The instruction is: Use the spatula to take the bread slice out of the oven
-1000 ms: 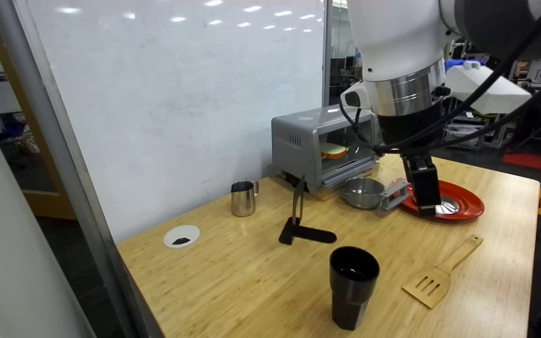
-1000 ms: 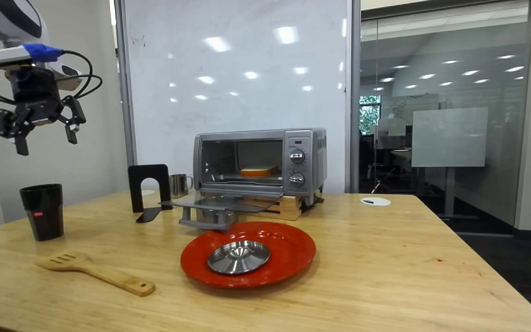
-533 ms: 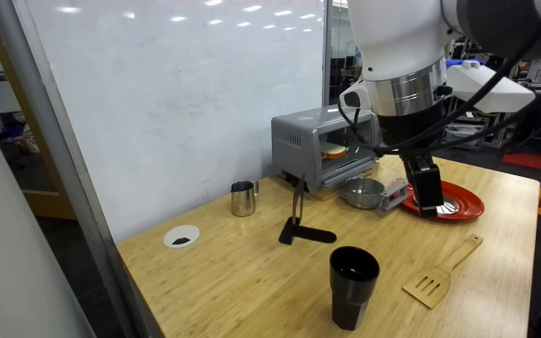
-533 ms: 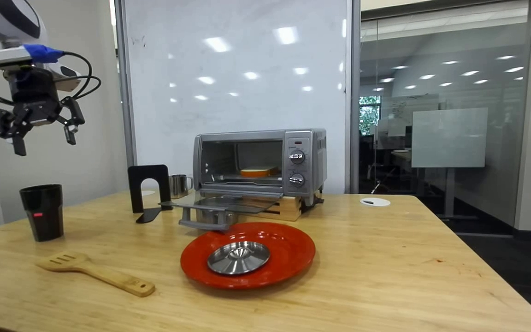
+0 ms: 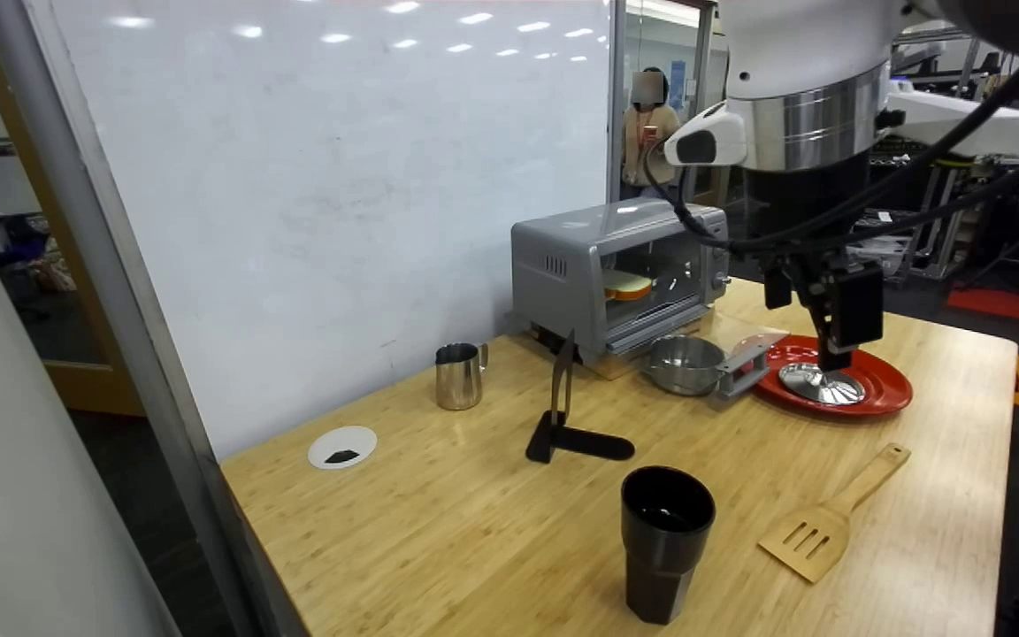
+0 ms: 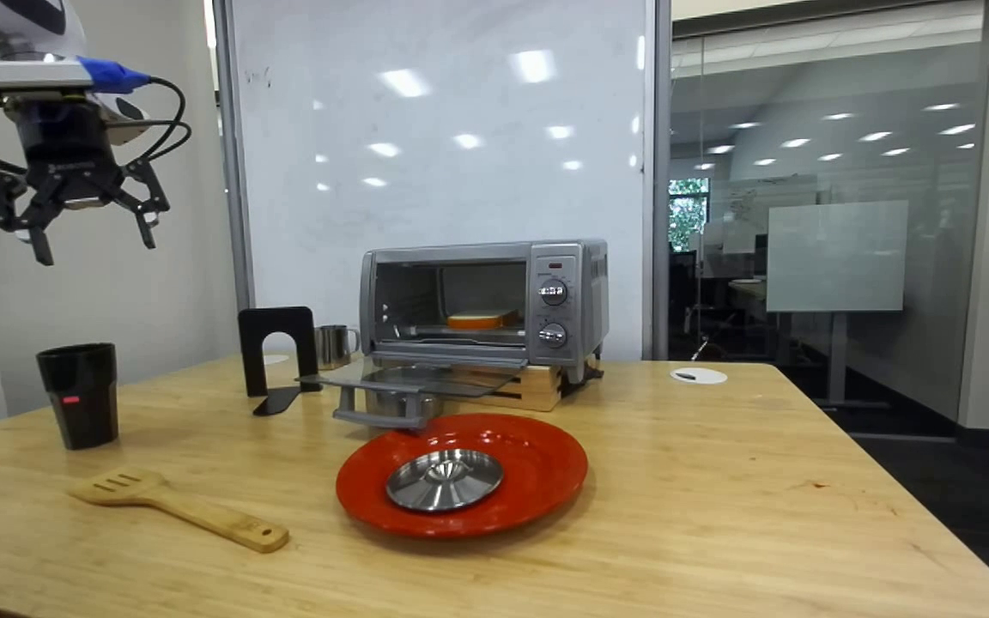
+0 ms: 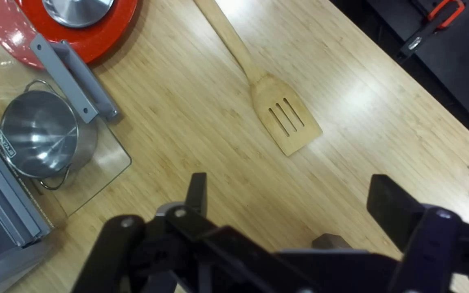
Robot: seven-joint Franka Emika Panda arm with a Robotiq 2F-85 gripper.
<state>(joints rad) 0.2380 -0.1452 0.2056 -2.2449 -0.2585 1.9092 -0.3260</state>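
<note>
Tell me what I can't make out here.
Flat pale-yellow bread slice, in an exterior view: one end hidden by the boxy silver-grey toaster oven.
Slotted light-wood spatula, in the wrist view: handle end cut off by the top edge.
Upper round silver dial, in an exterior view: markings around it too small to read.

A white robot arm (image 5: 806, 40) reaches in from the top right of an exterior view. Below its silver-banded wrist (image 5: 815, 119), a black two-fingered gripper (image 6: 98, 254) hangs in mid-air, pointing downward. Its fingers (image 7: 393, 211) are spread wide, with a broad gap between the two tips.
</note>
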